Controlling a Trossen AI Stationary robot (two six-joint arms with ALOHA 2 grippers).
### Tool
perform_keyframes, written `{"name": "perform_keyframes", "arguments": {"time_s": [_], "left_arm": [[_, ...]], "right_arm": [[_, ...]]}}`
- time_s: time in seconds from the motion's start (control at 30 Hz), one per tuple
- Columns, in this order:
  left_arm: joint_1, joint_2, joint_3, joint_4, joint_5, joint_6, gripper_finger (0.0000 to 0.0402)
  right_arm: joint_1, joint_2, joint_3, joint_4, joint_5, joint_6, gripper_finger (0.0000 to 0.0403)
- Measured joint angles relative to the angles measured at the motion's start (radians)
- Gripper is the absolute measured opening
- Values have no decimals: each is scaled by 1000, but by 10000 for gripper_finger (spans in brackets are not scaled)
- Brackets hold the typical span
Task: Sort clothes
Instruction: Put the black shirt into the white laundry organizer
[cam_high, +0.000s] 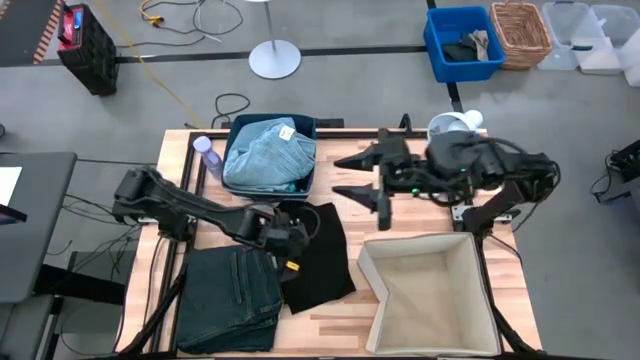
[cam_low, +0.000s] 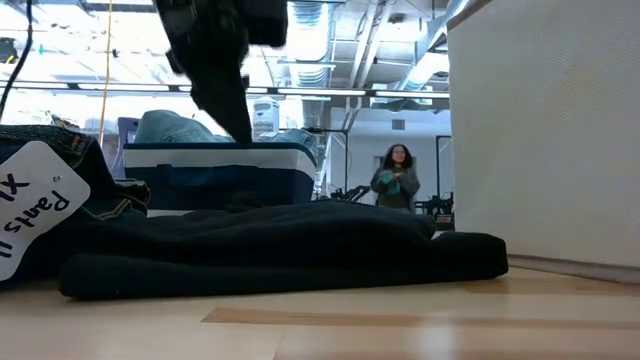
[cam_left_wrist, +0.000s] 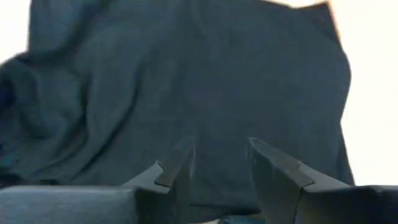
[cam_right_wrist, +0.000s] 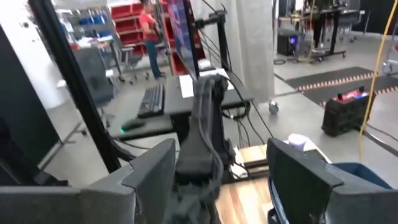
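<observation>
The left gripper (cam_high: 293, 240), jaws parted, hovers over the black shirt (cam_high: 322, 262) at table centre, jeans (cam_high: 230, 298) at its eight o'clock (right gripper (cam_high: 355, 175) partly open, moving at one), so next likely descend and pinch.

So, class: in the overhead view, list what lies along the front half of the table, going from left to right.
Dark green-grey jeans → black shirt, with the left end effector over its left edge → beige fabric box.
</observation>
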Motion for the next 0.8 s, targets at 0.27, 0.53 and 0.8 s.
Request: {"name": "perform_keyframes", "arguments": {"time_s": [0.27,0.53,0.8], "left_arm": [[-3,135,2,87,27,29,218],[39,267,2,219,20,-78,262],[44,389,11,235,-2,-192,239]], "right_arm": [[56,-82,0,29,1,-10,270],[125,-139,0,13,1,-62,270],[240,-192,0,-11,-1,-165,270]]}}
